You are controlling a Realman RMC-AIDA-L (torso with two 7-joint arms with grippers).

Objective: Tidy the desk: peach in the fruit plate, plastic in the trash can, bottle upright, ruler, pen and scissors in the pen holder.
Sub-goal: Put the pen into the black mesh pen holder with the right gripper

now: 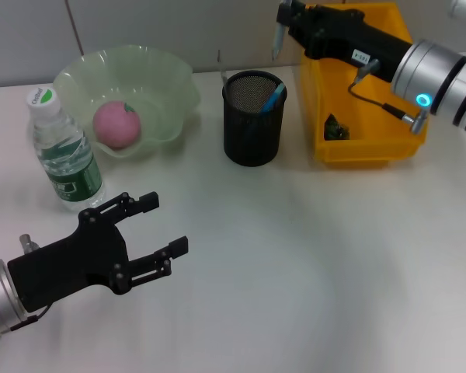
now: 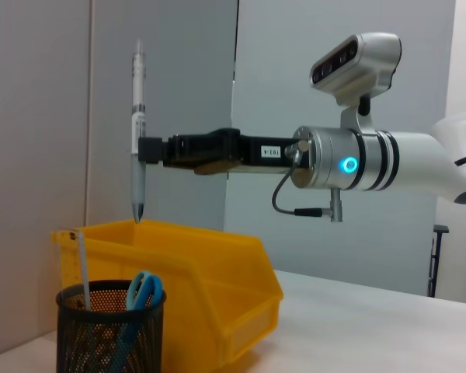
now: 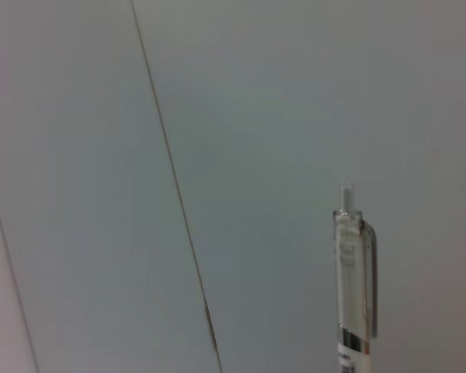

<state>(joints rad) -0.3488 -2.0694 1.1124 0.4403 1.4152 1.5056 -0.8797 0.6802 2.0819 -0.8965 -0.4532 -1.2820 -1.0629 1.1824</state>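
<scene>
The worktop (image 1: 311, 264) carries everything, and the holder (image 1: 253, 118), a black mesh cup near its back edge, serves as landmark. Just right of the holder stands the yellow bin (image 1: 369, 148), with something dark inside. Left of the holder sits the green plate (image 1: 167, 93) with the peach (image 1: 116, 123) in it, and farther left the bottle (image 1: 62, 151) stands upright. The right hand (image 2: 144, 149) hangs above the holder and bin, clamped on the pen (image 2: 137, 132), which points tip down. The left hand (image 1: 151, 229) waits spread open, low over the worktop, well in front of the holder.

The pen step is in hand. Next, the pen likely needs centring over the holder's mouth, then lowering. The scissors (image 2: 140, 299) and ruler (image 2: 84, 268) already stand inside, so the tip should aim for the free gap.
</scene>
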